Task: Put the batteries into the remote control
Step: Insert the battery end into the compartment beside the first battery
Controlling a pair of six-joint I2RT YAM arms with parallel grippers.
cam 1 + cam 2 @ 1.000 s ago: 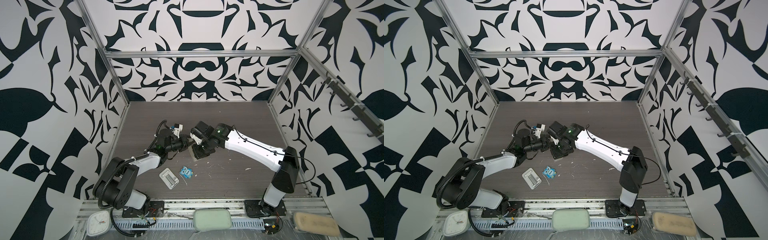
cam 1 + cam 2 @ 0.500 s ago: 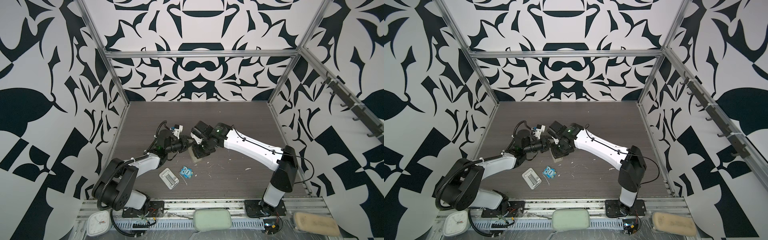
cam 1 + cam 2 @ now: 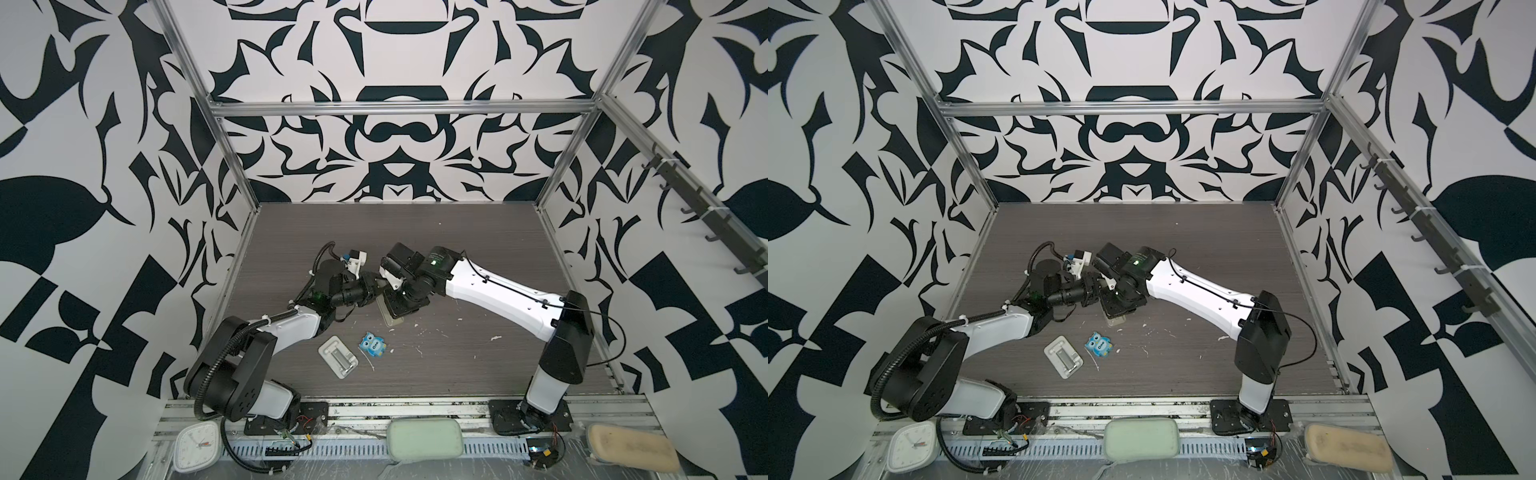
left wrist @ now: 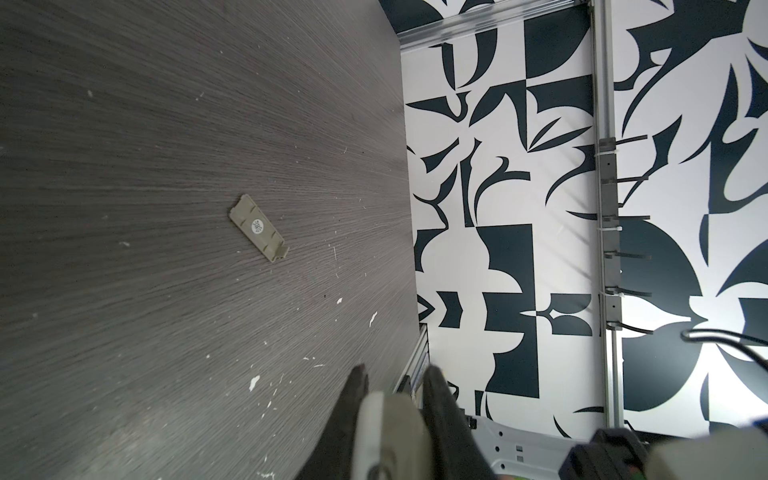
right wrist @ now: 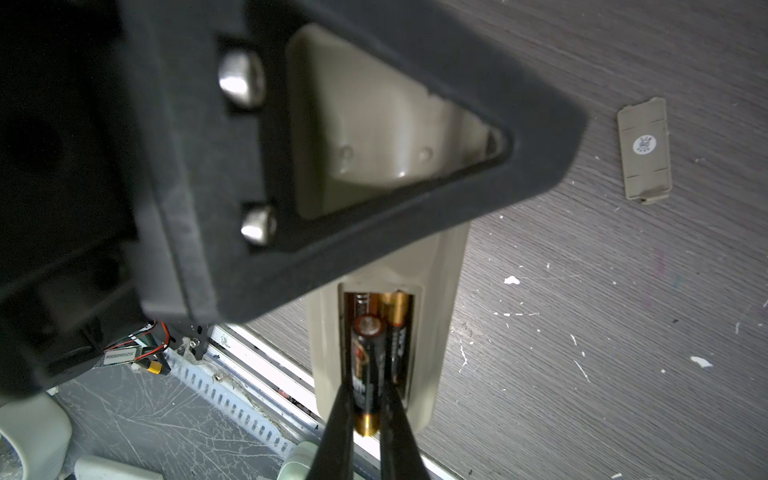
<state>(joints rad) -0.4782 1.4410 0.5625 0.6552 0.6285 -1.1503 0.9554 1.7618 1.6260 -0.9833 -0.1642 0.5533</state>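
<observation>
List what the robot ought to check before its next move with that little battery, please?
1. Right hand gripping a battery: ok.
2. Left hand clamping the remote: ok.
3. Other battery lying inside the remote: ok.
4. Room beside it for the held one: cannot tell, the held battery hides that spot.
5. Held battery's ends facing the correct way: cannot tell.
6. Cover off, lying apart on the table: ok.
</observation>
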